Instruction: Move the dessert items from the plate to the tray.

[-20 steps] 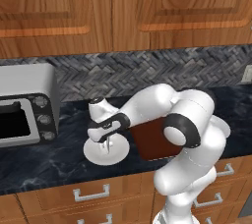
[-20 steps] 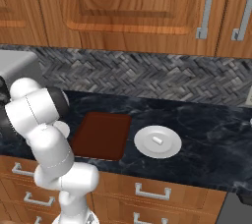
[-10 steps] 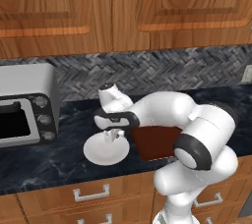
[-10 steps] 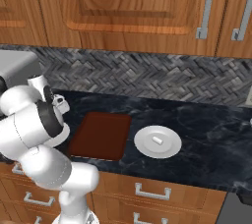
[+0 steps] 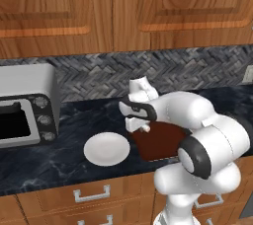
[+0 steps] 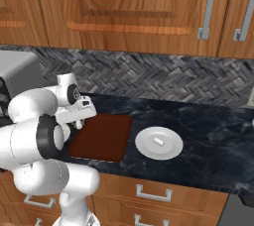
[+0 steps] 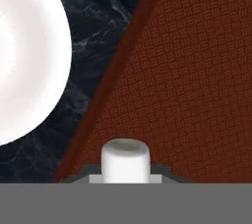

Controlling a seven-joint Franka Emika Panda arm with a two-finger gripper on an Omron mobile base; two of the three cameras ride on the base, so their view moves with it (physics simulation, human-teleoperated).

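The dessert item [image 7: 125, 160], a tiny white stubby cylinder like a marshmallow, is sitting upright between the tips of the claw [image 5: 144, 129], which is gripping it above the near-plate edge of the dark reddish-brown tray [image 7: 197, 80]. The white arm is reaching forward and bending its wrist down over the black marbled desk [image 6: 208, 136], beside the round white plate [image 5: 106, 149].

Glossy white rounded arm [image 5: 197, 120] segments, dark joint rings, small dark-tipped pincer [image 5: 144, 129].
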